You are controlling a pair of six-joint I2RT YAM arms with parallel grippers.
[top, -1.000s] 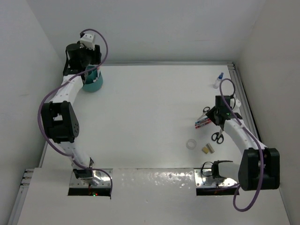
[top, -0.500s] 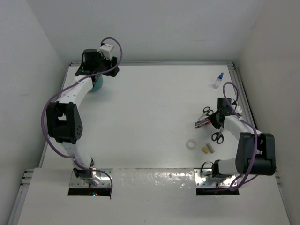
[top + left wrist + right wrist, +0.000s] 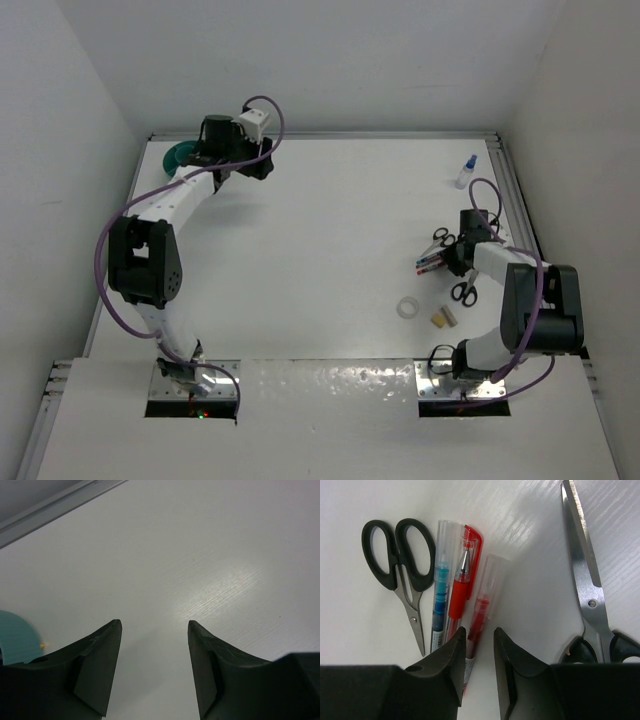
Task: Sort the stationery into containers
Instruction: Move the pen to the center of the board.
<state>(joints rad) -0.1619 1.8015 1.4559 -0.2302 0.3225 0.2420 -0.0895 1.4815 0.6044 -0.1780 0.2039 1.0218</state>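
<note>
We use the bunch of pens as our marker. From the top view, the right gripper is right over the pens. The small scissors lie just past them on the far side, and the bigger scissors lie just beside them on the near side. The tape ring and the tan blocks are near the pens, closer to the arm bases. The little bottle is well apart from them, toward the far edge. The teal pot is a long way left of the pens, in the far corner. The left gripper is near the pot.

Only the right wrist view shows the pens up close. There is a blue pen, a red pen with a clip and a second red pen, all lying side by side. The right gripper's fingers are a little apart and pinch nothing. The second red pen's end is tucked under one tip.

The left wrist view shows the left gripper spread wide over the bare table. Only a sliver of the pot peeks in at the edge.
</note>
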